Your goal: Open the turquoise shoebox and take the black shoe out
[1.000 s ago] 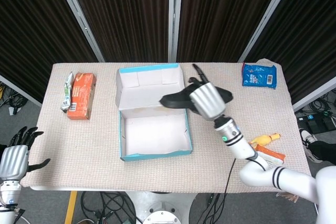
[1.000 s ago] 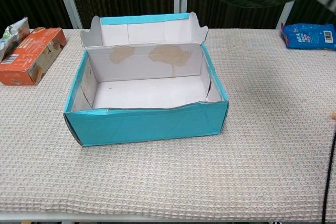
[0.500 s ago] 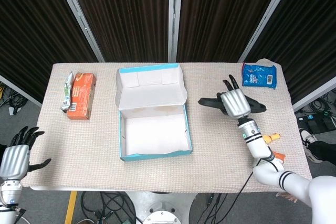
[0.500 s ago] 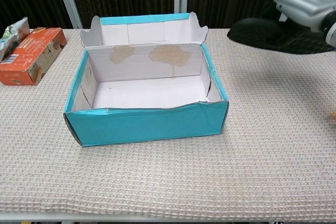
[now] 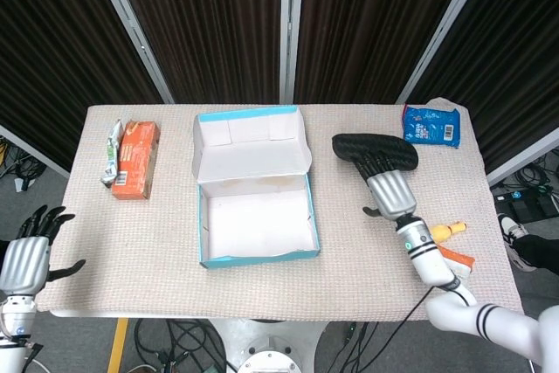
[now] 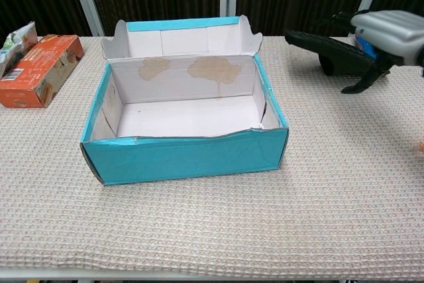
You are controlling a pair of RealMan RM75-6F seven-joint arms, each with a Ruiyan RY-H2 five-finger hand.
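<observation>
The turquoise shoebox (image 5: 256, 216) (image 6: 185, 154) stands open in the middle of the table, its lid (image 5: 249, 139) folded back, its white inside bare. The black shoe (image 5: 374, 149) (image 6: 326, 50) is out of the box, to its right, low over the table and tilted. My right hand (image 5: 391, 191) (image 6: 389, 30) has opened and is letting go of it at the middle of its near side, fingers (image 5: 373, 165) laid onto the shoe and the thumb spread away from it. My left hand (image 5: 26, 259) hangs open beyond the table's near left corner, holding nothing.
An orange carton (image 5: 134, 158) (image 6: 33, 69) and a green packet (image 5: 112, 151) lie at the far left. A blue snack bag (image 5: 431, 124) sits at the back right, close behind the shoe. An orange-and-yellow item (image 5: 447, 244) lies near the right edge.
My right hand has carried the shoe from above the box's right wall out to the right and lowered it toward the table, turning it. The left hand has barely moved.
</observation>
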